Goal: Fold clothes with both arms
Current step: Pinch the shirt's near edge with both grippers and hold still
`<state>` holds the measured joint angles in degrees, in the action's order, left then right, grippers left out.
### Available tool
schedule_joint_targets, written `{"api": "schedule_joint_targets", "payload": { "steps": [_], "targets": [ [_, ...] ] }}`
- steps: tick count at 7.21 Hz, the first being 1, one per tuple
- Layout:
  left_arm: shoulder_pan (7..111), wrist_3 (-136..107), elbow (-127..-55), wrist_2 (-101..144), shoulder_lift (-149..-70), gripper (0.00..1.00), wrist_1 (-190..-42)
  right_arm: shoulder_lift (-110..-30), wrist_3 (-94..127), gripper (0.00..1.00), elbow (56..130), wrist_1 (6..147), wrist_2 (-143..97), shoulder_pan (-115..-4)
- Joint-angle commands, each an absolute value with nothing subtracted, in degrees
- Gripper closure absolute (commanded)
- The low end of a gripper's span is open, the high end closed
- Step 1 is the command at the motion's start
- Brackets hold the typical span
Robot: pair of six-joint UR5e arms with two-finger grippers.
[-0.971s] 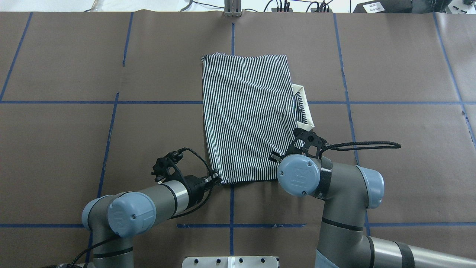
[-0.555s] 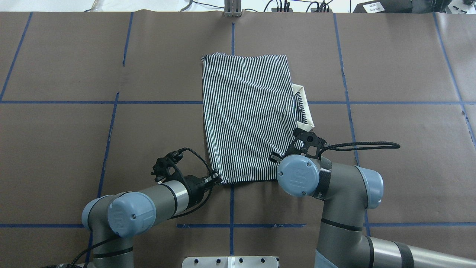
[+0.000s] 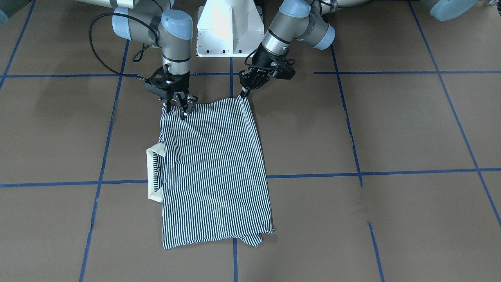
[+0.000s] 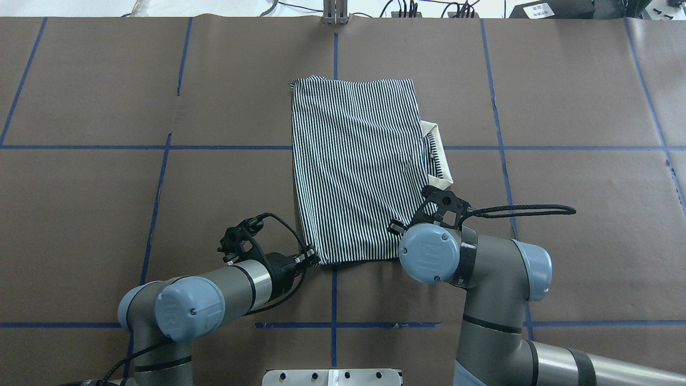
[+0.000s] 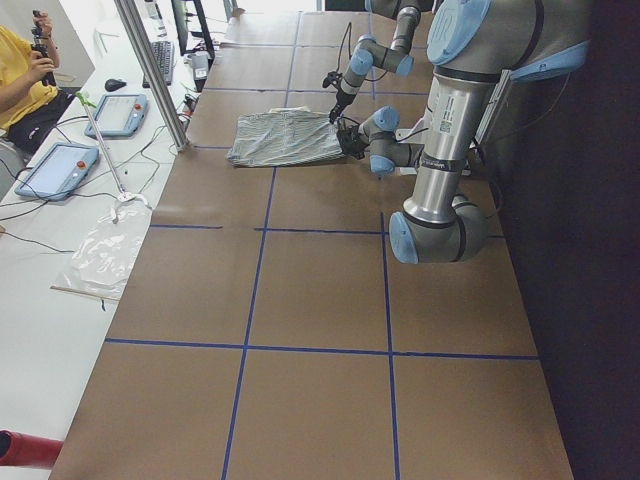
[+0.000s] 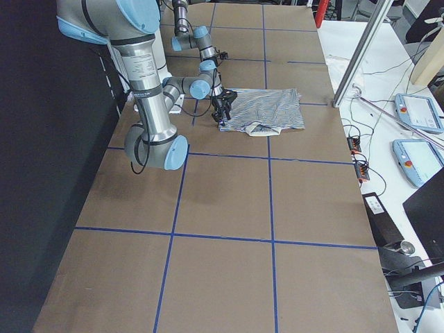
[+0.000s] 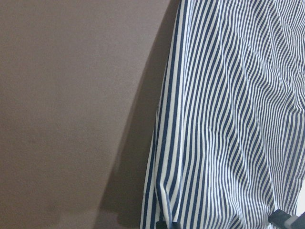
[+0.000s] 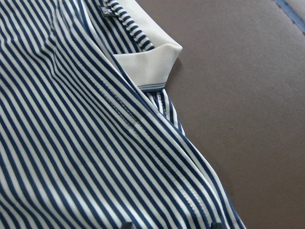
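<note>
Nudges right arm slightly left since before. Holds left jaws and right jaws parted astride shirt corners on counter.

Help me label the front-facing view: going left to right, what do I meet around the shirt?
Cream collar → right gripper → left gripper; the striped shirt spans all three, so it is left out.

I'm looking at the table, which is wearing brown paper gridded with blue tape lines. The shirt is lying folded flat on it near the middle, straddling a tape crossing, with its cream collar poking out toward the robot's right.
</note>
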<state>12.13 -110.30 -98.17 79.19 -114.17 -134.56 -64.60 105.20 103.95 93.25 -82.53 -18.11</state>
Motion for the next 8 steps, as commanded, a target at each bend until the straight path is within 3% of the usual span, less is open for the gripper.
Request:
{"api": "schedule_joint_targets", "payload": {
  "steps": [1,3,4,5,8],
  "targets": [
    [12.1,-110.3,-98.2,79.2,-114.2,1.0,-134.6,-64.6,105.2,0.4,103.6,93.3,-82.5,-18.1],
    [12.1,-110.3,-98.2,79.2,-114.2,1.0,-134.6,-64.6,105.2,0.42,103.4,93.1,-82.5,-18.1],
    [12.1,-110.3,-98.2,79.2,-114.2,1.0,-134.6,-64.5,105.4,0.58,103.4,93.1,-82.5,-18.1],
    [12.1,-110.3,-98.2,79.2,-114.2,1.0,-134.6,-64.5,105.9,0.96,103.4,92.9,-82.5,-18.1],
    [12.1,-110.3,-98.2,79.2,-114.2,1.0,-134.6,-63.6,106.6,1.0,103.7,92.9,-82.5,-18.7]
  ]
}}
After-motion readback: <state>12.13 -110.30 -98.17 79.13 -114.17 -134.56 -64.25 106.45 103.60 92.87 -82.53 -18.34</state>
